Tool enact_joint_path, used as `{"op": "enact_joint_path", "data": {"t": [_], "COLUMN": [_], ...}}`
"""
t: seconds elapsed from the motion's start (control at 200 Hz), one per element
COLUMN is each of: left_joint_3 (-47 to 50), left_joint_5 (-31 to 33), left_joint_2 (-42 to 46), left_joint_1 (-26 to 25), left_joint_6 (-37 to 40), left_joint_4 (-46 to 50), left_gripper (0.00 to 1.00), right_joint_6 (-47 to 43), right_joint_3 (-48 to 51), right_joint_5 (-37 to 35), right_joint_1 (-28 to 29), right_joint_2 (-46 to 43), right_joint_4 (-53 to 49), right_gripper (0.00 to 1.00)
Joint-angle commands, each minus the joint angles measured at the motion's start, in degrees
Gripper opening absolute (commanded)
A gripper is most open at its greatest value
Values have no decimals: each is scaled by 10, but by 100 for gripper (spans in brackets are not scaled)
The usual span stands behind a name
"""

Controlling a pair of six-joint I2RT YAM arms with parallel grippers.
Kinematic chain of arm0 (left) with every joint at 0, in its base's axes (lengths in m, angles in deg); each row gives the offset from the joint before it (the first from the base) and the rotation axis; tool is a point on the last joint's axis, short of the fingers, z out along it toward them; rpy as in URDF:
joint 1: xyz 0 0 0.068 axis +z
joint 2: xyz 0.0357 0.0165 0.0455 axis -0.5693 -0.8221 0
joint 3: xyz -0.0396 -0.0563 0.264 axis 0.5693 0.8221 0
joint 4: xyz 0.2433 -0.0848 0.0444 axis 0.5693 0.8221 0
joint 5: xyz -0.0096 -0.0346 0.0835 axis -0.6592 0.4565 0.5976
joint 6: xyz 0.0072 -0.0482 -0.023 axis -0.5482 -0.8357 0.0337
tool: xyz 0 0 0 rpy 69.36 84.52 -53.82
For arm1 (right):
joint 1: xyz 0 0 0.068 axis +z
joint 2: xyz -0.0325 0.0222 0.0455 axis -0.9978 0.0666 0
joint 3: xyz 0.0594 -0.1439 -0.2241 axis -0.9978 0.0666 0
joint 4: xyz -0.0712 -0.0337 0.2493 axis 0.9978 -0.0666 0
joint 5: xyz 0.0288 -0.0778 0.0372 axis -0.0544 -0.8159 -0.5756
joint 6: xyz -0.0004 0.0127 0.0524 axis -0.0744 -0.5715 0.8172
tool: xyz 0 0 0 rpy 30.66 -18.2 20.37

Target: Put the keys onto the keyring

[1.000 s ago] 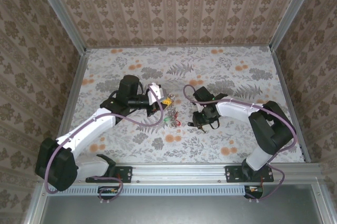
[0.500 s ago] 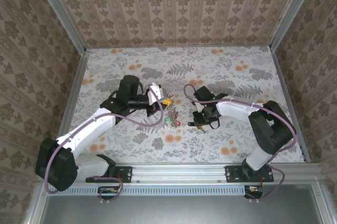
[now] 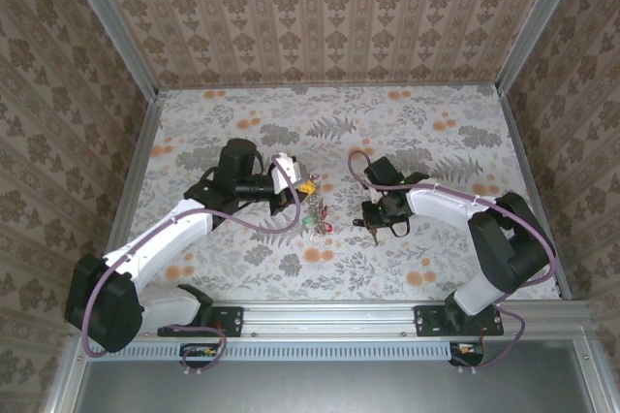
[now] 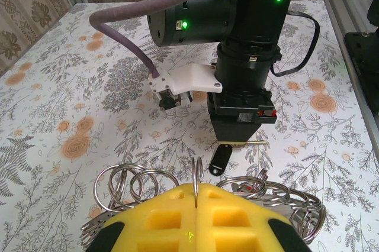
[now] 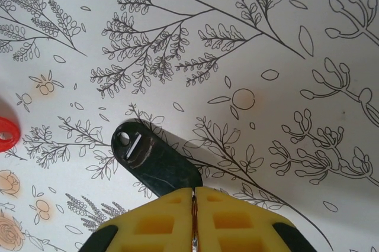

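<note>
**A:** From above, where is the keyring?

**B:** The keyring point(image 3: 312, 211) hangs over the floral table point(image 3: 436, 142) near the middle. It is just beside the left gripper point(image 3: 302, 186), at about its 5 o'clock. The right gripper point(image 3: 368, 225) sits at 3 o'clock from the ring, a little apart. A red tag point(image 3: 326, 229) lies between them.

**A:** And the jaws, from up there?

**B:** Too small to tell.

**A:** What about the left wrist view?

**B:** The left gripper's yellow pads point(image 4: 148, 204) are pressed together. One loop of the keyring point(image 4: 196, 172) stands up out of the seam between them. More loops fan out toward 9 and 3 o'clock. At 12 o'clock, just past the loop, the black key point(image 4: 220, 160) hangs tilted from the right gripper's tip point(image 4: 232, 139).

**A:** And the right wrist view?

**B:** The pads point(image 5: 249, 204) are closed, pinching one end of the black key point(image 5: 151, 160). Its holed head points toward 10 o'clock. I cannot tell whether it touches the table. The red tag point(image 5: 5, 136) peeks in at the 9 o'clock edge.
</note>
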Motion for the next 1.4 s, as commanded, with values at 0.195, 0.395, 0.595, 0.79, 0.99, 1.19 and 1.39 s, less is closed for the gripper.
{"op": "enact_joint_path", "data": {"t": [0.195, 0.395, 0.595, 0.79, 0.99, 1.19, 1.39], "left_joint_3": [-7, -7, -5, -4, -6, -6, -6], "left_joint_5": [-11, -13, -13, -13, -16, -17, -17], "left_joint_2": [2, 0, 2, 1, -2, -2, -3], "left_joint_1": [-5, -5, -5, -5, -5, -5, -5], "left_joint_6": [11, 11, 11, 12, 13, 10, 12], "left_joint_4": [-12, -13, -13, -15, -15, -16, -15], "left_gripper": [0, 0, 0, 0, 0, 0, 0], "right_joint_6": [12, 13, 13, 12, 13, 13, 13], "right_joint_3": [7, 5, -2, -3, -1, -2, -5], "right_joint_5": [-9, -8, -11, -12, -20, -20, -14], "right_joint_1": [-2, -3, -2, -3, -2, -3, -3], "right_joint_2": [5, 13, 22, 20, 22, 24, 31], "right_joint_4": [-6, -10, -18, -18, -14, -9, -9], "right_gripper": [15, 20, 16, 13, 12, 12, 14]}}
